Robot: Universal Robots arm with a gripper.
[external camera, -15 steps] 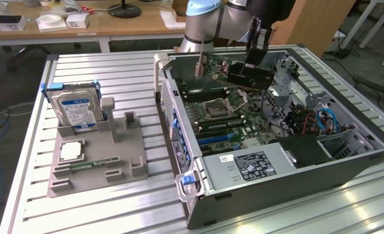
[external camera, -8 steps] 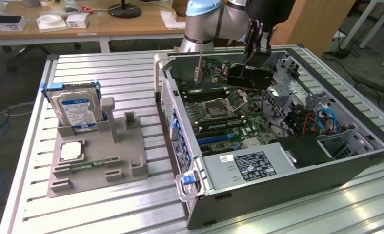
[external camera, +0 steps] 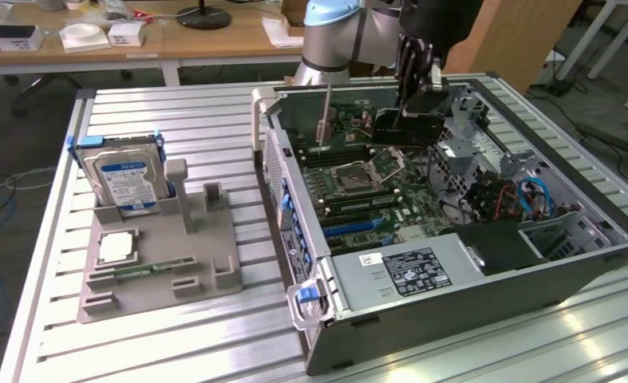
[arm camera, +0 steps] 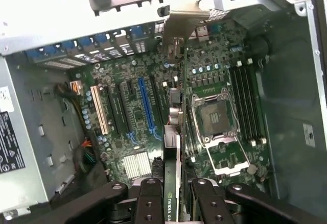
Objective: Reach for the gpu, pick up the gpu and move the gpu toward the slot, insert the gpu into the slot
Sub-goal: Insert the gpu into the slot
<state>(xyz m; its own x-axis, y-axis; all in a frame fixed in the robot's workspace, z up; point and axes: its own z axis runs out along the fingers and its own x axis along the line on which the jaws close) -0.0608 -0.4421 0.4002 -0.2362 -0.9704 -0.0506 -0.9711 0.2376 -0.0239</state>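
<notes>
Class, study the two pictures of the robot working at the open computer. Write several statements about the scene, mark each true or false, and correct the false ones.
1. The gripper is clamped on the gpu over the motherboard. True.
2. The hard drive lies inside the computer case. False: it stands in the gray fixture, on the exterior view's left of the case.
3. The memory stick lies in the gray fixture. True.
4. The gpu is seated in the blue slot. False: the blue slot is empty and the gripper holds the gpu.
</notes>
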